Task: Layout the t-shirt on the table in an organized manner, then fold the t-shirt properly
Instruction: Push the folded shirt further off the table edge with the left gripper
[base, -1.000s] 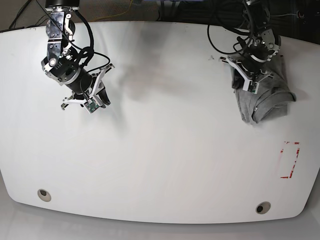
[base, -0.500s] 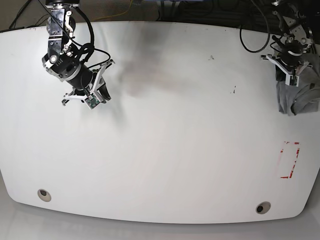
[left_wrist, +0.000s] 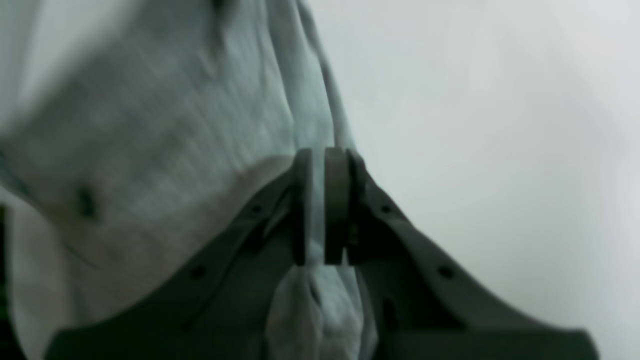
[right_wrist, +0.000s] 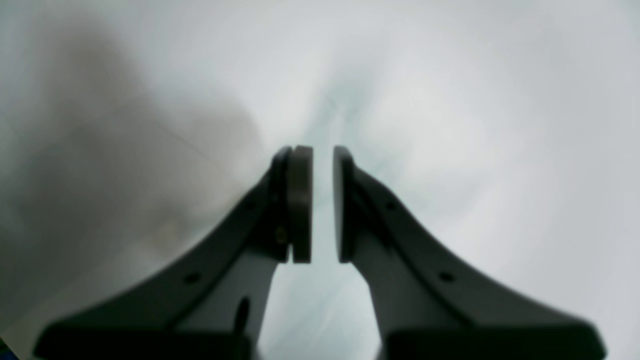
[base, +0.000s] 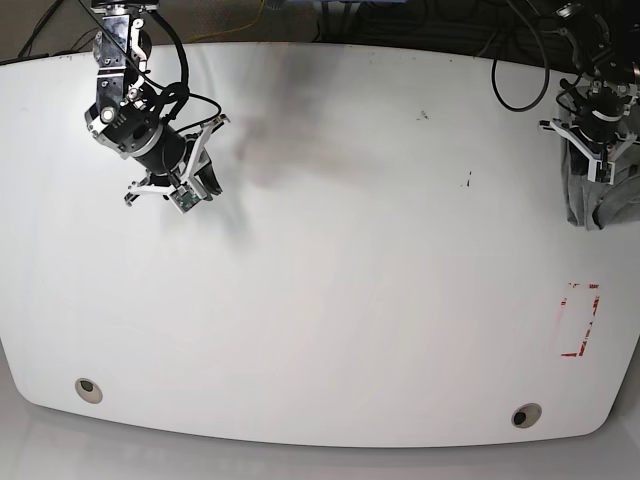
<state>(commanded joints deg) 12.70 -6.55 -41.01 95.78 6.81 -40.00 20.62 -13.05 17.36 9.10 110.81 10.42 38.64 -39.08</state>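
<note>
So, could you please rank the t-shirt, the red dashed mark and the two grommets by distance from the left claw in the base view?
1. T-shirt: clamped in the left claw, at the table's far right edge.
2. Red dashed mark: below the claw, right side.
3. Right grommet: near edge, lower right.
4. Left grommet: near edge, far across the table.

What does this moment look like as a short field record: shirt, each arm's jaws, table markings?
t-shirt: bunched grey heap at the table's far edge on the left arm's side, not laid out
left gripper: jaws shut on a fold of the t-shirt
right gripper: jaws nearly closed with a narrow gap, holding nothing, over bare table
table: glossy white
red dashed rectangle: unoccupied, nearer the camera than the shirt
grommets: one near each front corner
fold progress: not started
</note>
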